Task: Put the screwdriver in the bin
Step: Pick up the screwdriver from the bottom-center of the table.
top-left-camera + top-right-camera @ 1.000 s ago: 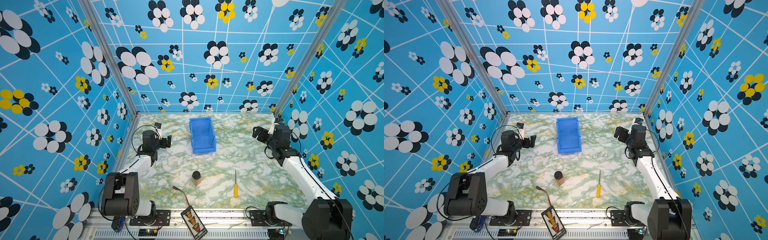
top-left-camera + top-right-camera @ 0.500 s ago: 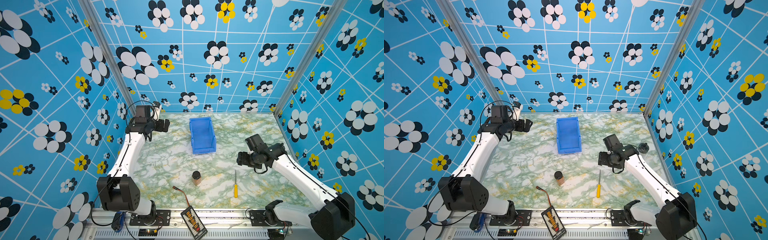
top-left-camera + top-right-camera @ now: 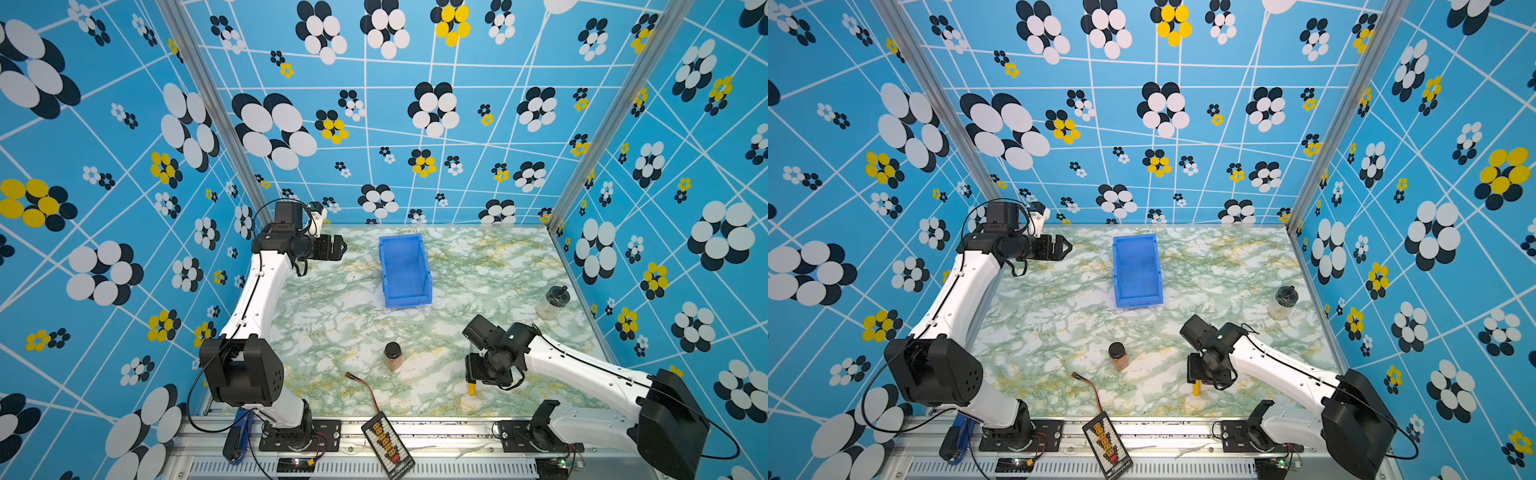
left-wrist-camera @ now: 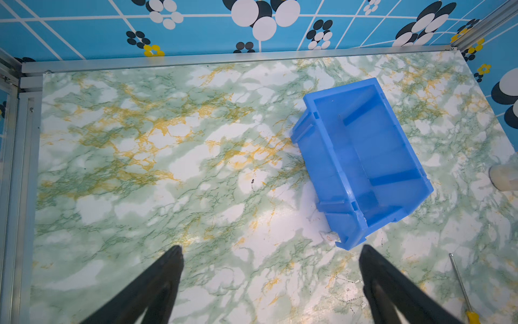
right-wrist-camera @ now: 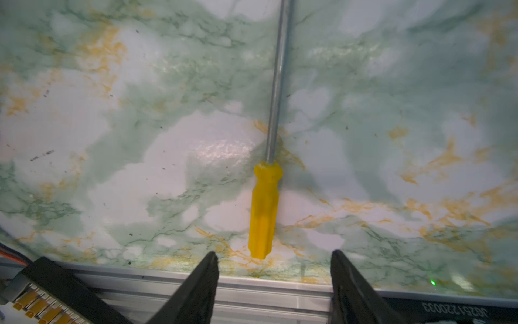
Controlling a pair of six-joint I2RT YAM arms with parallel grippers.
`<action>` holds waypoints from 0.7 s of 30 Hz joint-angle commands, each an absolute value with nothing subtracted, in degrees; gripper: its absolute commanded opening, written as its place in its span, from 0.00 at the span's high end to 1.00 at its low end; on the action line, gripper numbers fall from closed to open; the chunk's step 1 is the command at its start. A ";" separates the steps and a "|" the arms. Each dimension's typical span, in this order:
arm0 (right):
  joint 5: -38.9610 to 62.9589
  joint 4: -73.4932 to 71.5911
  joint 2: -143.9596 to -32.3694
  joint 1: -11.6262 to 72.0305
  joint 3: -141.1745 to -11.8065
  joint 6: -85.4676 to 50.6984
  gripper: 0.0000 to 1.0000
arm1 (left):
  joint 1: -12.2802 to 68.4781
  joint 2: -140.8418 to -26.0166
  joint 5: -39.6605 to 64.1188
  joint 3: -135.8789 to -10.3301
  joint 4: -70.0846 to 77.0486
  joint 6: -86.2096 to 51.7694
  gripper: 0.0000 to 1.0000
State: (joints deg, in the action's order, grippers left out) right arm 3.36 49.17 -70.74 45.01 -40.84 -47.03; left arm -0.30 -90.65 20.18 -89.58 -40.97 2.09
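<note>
The screwdriver lies flat on the marble table near the front edge, its yellow handle toward the front rail and its grey shaft pointing away. My right gripper hangs low just over the handle end, open, with nothing between its fingers. In both top views only the handle tip shows below the right gripper. The blue bin stands empty at the back centre. My left gripper is open, raised at the back left, beside the bin.
A brown jar with a black lid stands left of the screwdriver. A clear jar is by the right wall. A red-and-black wire runs to a black connector board on the front rail.
My right arm swung from the back right down to the front, over the screwdriver's handle, its jaws narrowing. My left arm rose and reached toward the back left corner.
</note>
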 commanded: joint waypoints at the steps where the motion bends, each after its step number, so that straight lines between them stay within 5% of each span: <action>1: 2.28 43.54 -73.89 45.53 -39.98 -48.72 0.37 | -0.35 -89.58 20.28 -90.72 -41.50 1.45 0.01; 21: -1.30 41.25 -78.57 45.44 -37.16 -50.09 0.54 | -0.36 -87.81 19.16 -87.80 -39.19 0.25 0.01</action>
